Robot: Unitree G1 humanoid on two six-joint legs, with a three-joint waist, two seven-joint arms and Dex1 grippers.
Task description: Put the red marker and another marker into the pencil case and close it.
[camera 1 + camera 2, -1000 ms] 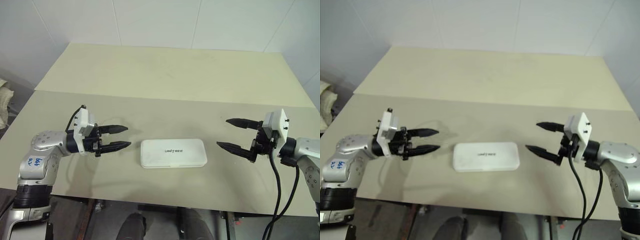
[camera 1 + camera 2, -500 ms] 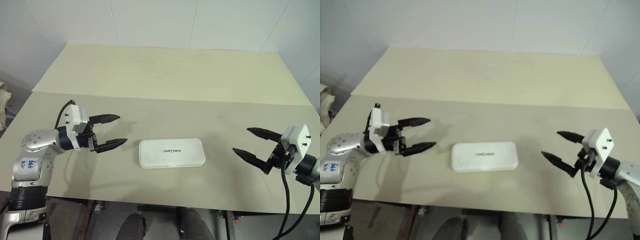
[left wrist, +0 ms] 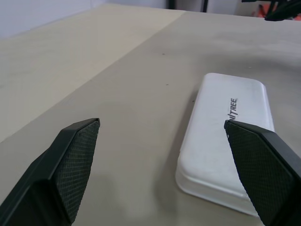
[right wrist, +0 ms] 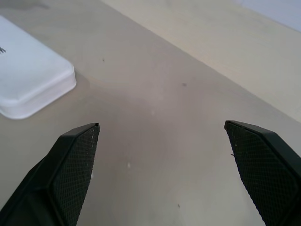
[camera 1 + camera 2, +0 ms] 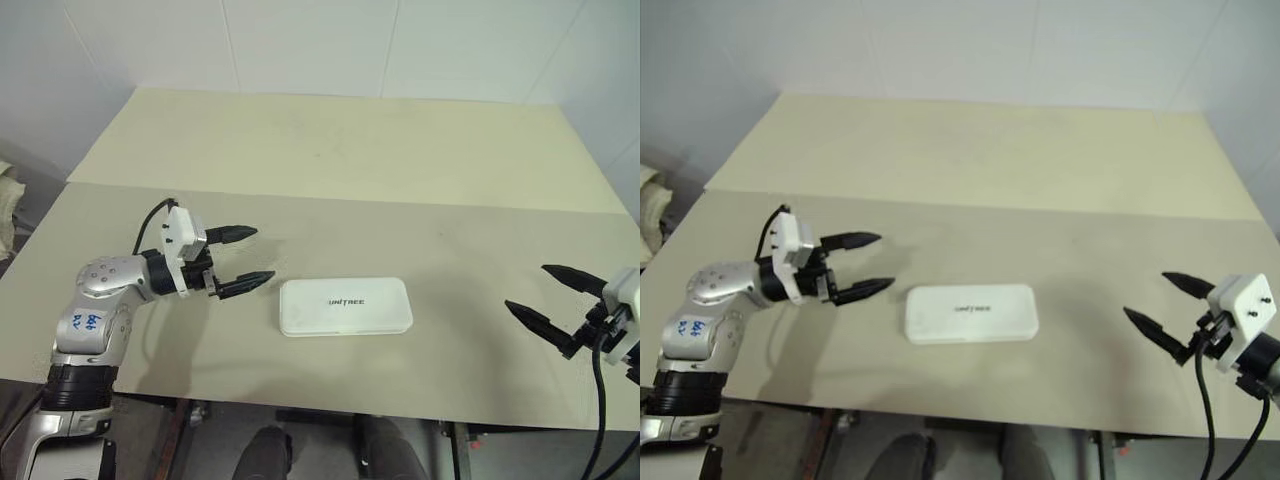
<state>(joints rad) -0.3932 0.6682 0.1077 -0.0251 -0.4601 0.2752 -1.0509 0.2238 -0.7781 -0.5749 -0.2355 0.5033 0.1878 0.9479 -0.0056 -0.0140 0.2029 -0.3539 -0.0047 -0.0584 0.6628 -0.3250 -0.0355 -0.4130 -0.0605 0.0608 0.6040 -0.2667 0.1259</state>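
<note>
The pencil case (image 5: 345, 306) is seen lying flat and shut on the table (image 5: 330, 160), its lettered lid facing up. It lies between the two claws and is touched by neither.

The left claw (image 5: 248, 258) is held just beside the case's short end, with its fingers spread wide and nothing between them. Its tips point toward the case, a small gap of bare table being left before the case's nearest edge. In the left wrist view the case (image 3: 229, 141) is seen just past one fingertip.

The right claw (image 5: 546, 298) is held well apart from the case's other short end, low over the table near its front edge. Its fingers are likewise spread wide and empty. In the right wrist view a corner of the case (image 4: 29, 80) is seen beyond one finger.
</note>
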